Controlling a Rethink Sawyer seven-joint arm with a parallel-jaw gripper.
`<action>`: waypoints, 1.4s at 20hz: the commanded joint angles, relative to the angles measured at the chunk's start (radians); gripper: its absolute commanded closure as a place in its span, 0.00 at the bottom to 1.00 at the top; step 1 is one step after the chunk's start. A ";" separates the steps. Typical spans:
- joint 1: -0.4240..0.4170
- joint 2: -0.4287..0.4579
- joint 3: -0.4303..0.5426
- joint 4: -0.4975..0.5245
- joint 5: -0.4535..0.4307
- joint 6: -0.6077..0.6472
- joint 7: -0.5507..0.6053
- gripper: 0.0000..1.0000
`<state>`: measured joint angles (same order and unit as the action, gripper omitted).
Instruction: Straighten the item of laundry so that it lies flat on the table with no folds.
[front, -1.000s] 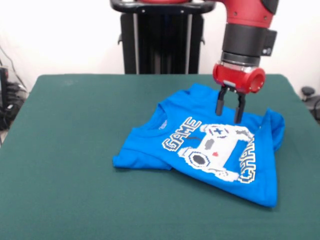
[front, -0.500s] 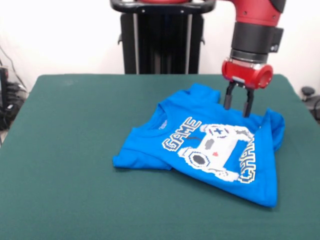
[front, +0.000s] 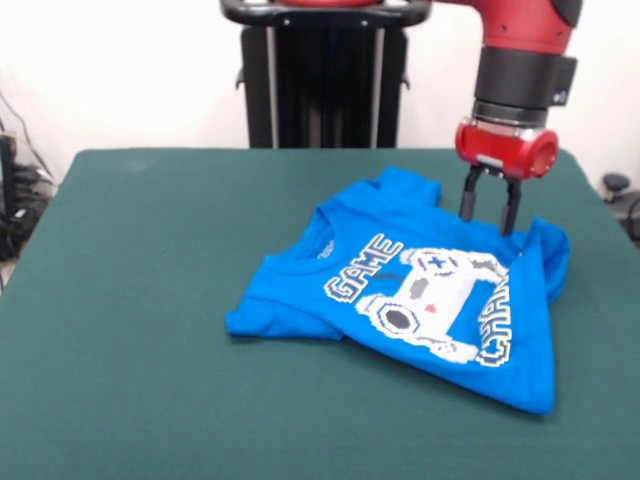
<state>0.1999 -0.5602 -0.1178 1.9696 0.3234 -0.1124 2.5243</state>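
End effector (front: 488, 222) parted above rumpled T-shirt (front: 420, 290).

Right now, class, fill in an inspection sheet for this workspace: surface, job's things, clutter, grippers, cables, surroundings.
Surface: green table, rounded far corners.
Job's things: blue T-shirt, print up, rumpled; one side folded, hem folded over at the picture's right.
Clutter: nothing seen.
Grippers: gripper open, empty, fingers pointing down over the shirt's far right edge; contact cannot be told.
Cables: some beside the table at the picture's left edge.
Surroundings: black pedestal behind the table, white wall, a dark object at the right edge.
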 joint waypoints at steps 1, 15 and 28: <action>0.023 0.046 0.124 0.014 0.076 -0.045 0.240 0.00; 0.067 0.023 0.114 0.002 0.143 -0.004 0.233 0.00; 0.066 0.077 0.160 -0.054 0.178 -0.028 0.219 0.00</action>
<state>0.2578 -0.5403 -0.0987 1.9687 0.4351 -0.1149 2.5243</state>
